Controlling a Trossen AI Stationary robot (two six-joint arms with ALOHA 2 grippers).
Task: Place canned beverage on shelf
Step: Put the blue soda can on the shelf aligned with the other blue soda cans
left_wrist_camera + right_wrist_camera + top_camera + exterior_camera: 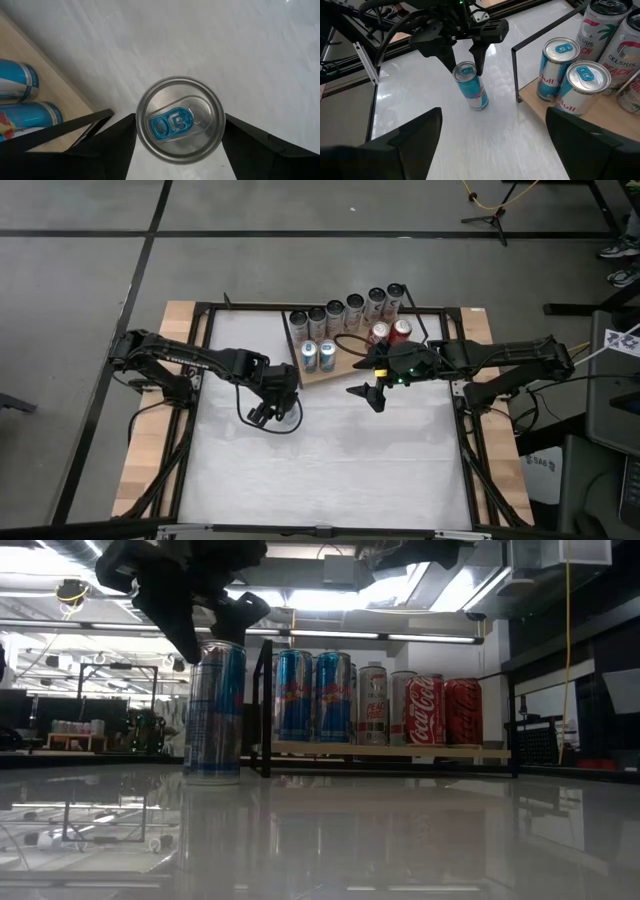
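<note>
A slim blue-and-silver canned beverage (213,710) stands upright on its base on the white table (330,470), just left of the shelf (390,749). My left gripper (466,65) comes down over it, a finger on each side of its top (180,120). The shelf, a light wooden board (535,100) in a black wire frame, holds two blue cans (317,355), two red cans (390,332) and a row of pale cans (345,308). My right gripper (372,395) hovers open above the table by the shelf's near edge, with nothing between its fingers. My left gripper has the can between its two fingers (115,145), which lie against opposite sides of the wall just below the top rim (142,145). The fingers come from above, pointing steeply down. The can stands upright with its base on the table.
The shelf's black wire frame (515,70) rises along its left end, close to the can. Free board shows at the shelf's near edge (335,372). Open white table lies toward the near edge. Black rails and wooden strips (150,450) border the table.
</note>
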